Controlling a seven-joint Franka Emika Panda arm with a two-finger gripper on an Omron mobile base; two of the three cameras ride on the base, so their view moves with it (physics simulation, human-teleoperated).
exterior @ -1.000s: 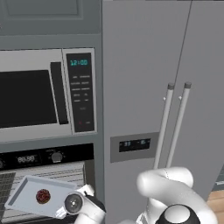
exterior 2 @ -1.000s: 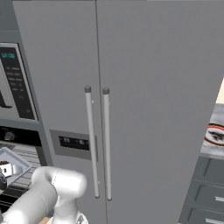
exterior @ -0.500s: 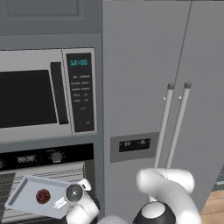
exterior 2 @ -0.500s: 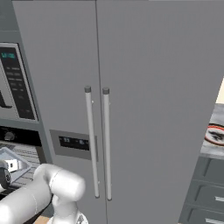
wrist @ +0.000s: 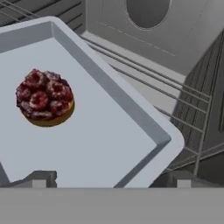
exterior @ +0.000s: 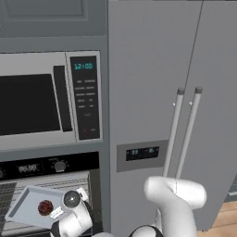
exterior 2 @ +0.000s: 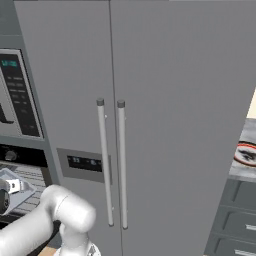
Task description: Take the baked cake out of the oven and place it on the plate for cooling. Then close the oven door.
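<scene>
One step in hand: spread gripper (wrist: 109, 178) hovers over the baking tray (wrist: 109, 144); next, centre on the cake (wrist: 44, 97).

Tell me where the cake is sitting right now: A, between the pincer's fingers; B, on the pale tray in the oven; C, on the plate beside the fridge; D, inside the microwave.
B: the hand view shows the cake lying on the pale tray over the oven's wire rack, with the open pincer short of it.
</scene>
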